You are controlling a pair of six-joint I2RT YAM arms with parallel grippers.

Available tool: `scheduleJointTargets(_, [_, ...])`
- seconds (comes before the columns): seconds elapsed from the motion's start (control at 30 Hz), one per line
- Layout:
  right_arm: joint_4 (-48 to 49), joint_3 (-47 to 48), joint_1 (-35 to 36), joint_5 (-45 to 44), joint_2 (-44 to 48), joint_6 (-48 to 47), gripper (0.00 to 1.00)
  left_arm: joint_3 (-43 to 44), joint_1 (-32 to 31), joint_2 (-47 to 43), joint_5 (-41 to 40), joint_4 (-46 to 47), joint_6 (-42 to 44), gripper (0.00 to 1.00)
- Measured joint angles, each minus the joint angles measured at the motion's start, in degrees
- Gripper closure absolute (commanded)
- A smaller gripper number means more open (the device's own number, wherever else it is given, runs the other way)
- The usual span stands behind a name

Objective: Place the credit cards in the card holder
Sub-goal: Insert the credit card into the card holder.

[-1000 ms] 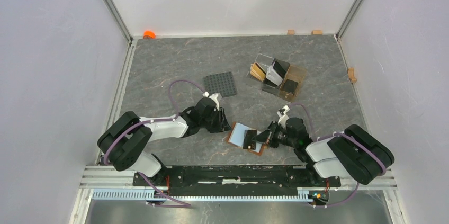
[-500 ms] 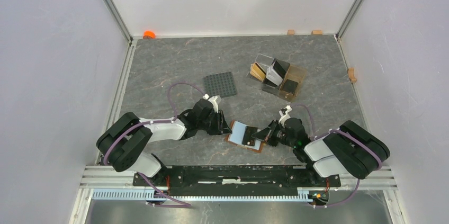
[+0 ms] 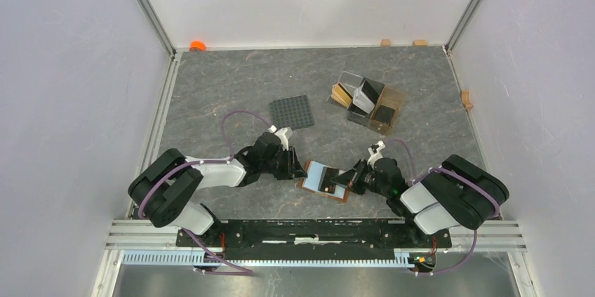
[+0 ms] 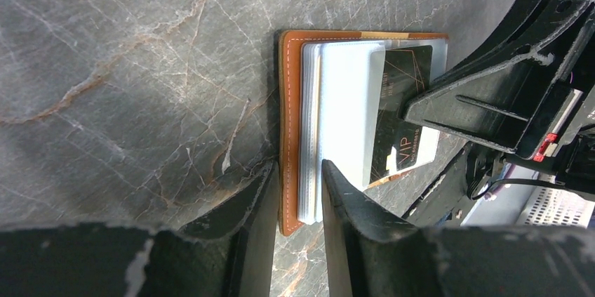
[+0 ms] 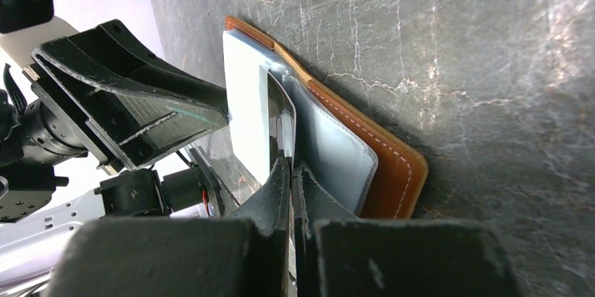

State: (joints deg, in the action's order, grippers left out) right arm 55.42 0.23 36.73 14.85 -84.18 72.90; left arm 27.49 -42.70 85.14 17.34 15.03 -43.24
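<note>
1. Slippage of the flat brown leather folding card holder point(image 4: 289, 100) was the risk on the left. It lay open on the grey marbled table point(image 4: 140, 65) between the two arms. The left hand point(image 4: 298, 167) had its fingers partly apart, straddling the holder's stitched left border, with nothing visibly pinched. Unless that hand steadied it, a shove from the right would likely have slid the holder along instead of seating a card.
2. Sleeves of pale translucent plastic point(image 4: 344, 114), stacked inside the holder, could have buckled or flipped over if a card's corner caught a lip rather than entering a slot.
3. Jamming threatened the thin black plastic credit card point(image 4: 401, 72) marked "VIP". It lay among those sleeves with most of its face showing, and pushed askew it might have wedged or sprung out.
4. Fingers of the right hand point(image 5: 291, 170) were pressed together, tips at that card's right edge. Whether the card was nipped between them could not be told.
5. Counts:
   - one small orange knob point(image 3: 197, 45)
   - one dark grey studded square plate point(image 3: 292, 111)
   - one card holder
   - one black card at the holder
   - one clear amber-tinted compartment stand point(image 3: 397, 100), holding at least three more cards point(image 3: 363, 93) (yellowish, grey, black; the exact number was unclear)
   - three small tan blocks point(image 3: 385, 42)
</note>
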Motion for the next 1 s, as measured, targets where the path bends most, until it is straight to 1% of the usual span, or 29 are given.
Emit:
scheduleJointTargets(0.2, [2.40, 0.15, 1.20, -1.16, -2.27, 1.05, 0.99, -0.31, -0.02, 0.00, 0.83, 0.28, -0.04, 0.64])
scheduleJointTargets(0.4, [2.27, 1.75, 2.51, -2.14, -3.17, 0.70, 0.87, -0.85, -0.02, -0.11, 1.42, 0.96, -0.33, 0.64])
scheduleJointTargets(0.5, [-0.59, 2.71, 3.02, -2.99, -2.14, -0.63, 0.82, -1.36, -0.02, -0.35, 1.86, 1.33, -0.85, 0.64])
scheduleJointTargets(0.6, [-5.79, 4.09, 3.45, -4.24, 0.85, -2.75, 0.77, -1.75, -0.07, -0.72, 2.16, 1.25, -1.97, 0.64])
scheduleJointTargets(0.7, [-13.22, 5.70, 3.80, -6.40, 5.33, -5.60, 0.74, -1.86, -0.17, -1.11, 2.25, 0.68, -2.71, 0.63])
scheduleJointTargets(0.77, [-17.51, 6.43, 3.78, -7.96, 8.02, -7.08, 0.68, -1.86, -0.20, -1.51, 2.23, -0.02, -2.80, 0.63])
scheduleJointTargets(0.93, [-27.85, 8.22, 3.80, -11.72, 14.62, -10.45, 0.60, -1.88, -0.20, -3.04, 1.77, -2.89, -2.80, 0.62])
scheduleJointTargets(1.0, [-30.77, 8.28, 3.78, -12.72, 17.03, -11.32, 0.55, -1.88, -0.20, -3.54, 1.46, -3.82, -2.80, 0.61])
